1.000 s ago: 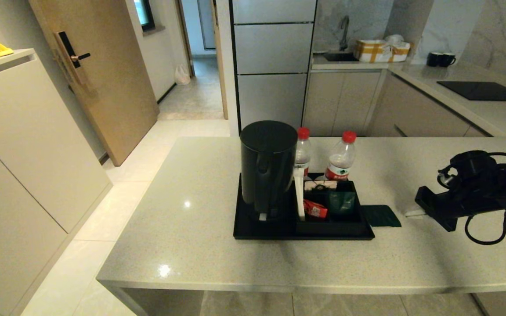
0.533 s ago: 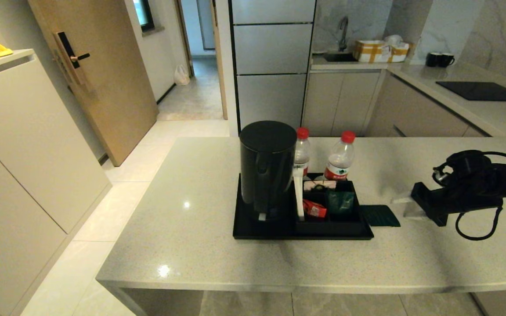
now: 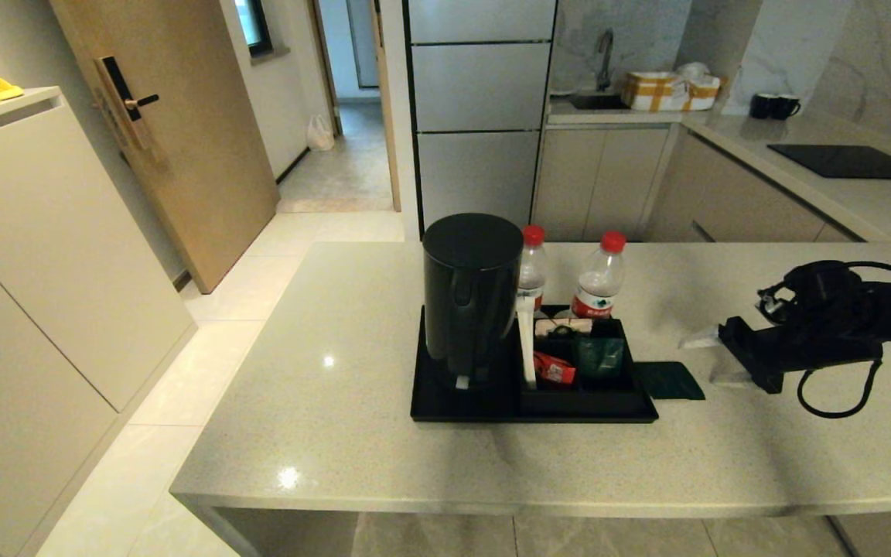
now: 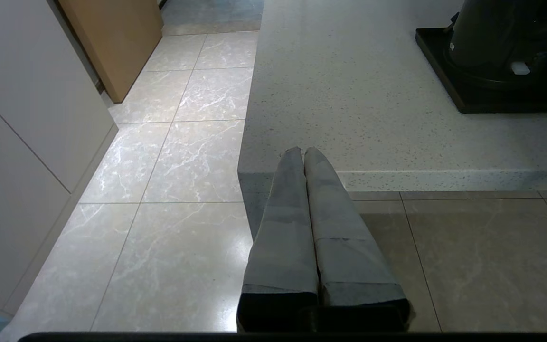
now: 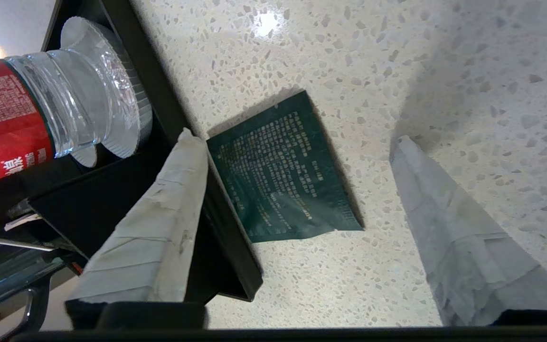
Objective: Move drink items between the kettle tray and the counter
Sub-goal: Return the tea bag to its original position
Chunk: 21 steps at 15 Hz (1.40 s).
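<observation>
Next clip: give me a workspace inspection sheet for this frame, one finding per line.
Surface: counter, pale speckled stone.
Job's things: kettle on its base on the tray; two water bottles upright at the tray's back; green packet flat on the counter beside the tray.
Clutter: sachets in the sachet box.
Grippers: right gripper open above the packet; left gripper shut, off the counter's edge.
Cables: black cable loop hanging from the right arm.
Surroundings: door, fridge, L-shaped worktop with cooktop.
</observation>
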Motion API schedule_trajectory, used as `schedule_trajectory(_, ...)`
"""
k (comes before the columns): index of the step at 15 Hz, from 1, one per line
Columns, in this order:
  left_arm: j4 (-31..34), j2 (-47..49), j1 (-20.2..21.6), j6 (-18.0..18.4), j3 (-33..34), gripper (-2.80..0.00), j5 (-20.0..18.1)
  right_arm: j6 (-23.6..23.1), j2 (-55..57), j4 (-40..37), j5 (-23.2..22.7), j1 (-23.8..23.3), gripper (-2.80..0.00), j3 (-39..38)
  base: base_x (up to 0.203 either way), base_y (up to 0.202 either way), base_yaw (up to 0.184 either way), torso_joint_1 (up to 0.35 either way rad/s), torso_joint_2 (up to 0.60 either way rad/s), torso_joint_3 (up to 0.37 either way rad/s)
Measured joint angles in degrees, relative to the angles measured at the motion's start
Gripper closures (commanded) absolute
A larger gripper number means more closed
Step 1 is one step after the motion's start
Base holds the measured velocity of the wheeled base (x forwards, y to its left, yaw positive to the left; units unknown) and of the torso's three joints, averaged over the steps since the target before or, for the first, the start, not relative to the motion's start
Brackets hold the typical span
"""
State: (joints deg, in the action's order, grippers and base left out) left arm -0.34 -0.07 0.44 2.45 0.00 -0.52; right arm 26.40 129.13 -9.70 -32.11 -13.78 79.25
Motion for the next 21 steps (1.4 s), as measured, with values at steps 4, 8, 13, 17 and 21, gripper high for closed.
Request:
schedule_trajectory(4,0.0,0.0,0.0,0.0,0.0,0.0,0.0,-4.1,-0.2,-3.7,-0.3,0.5,-2.8,0.4,0.0,0.0,0.0,0.0,0.0,0.0)
schedule_trajectory(8,0.0,0.0,0.0,0.0,0.0,0.0,0.0,-7.8,-0.8,-10.2,0.8,2.1,-2.8,2.7,0.0,0.0,0.0,0.0,0.0,0.0)
schedule_trajectory(13,0.0,0.0,0.0,0.0,0.0,0.0,0.0,-13.4,0.1,-20.1,12.7,4.8,-2.8,10.6,0.0,0.0,0.0,0.0,0.0,0.0)
schedule_trajectory(17,-0.1,0.0,0.0,0.0,0.0,0.0,0.0,-14.5,2.0,-31.0,21.3,7.0,-2.8,22.7,0.0,0.0,0.0,0.0,0.0,0.0)
schedule_trajectory(21,0.0,0.0,0.0,0.0,0.0,0.0,0.0,-14.1,4.0,-36.8,23.0,10.4,-2.8,29.6,0.0,0.0,0.0,0.0,0.0,0.0)
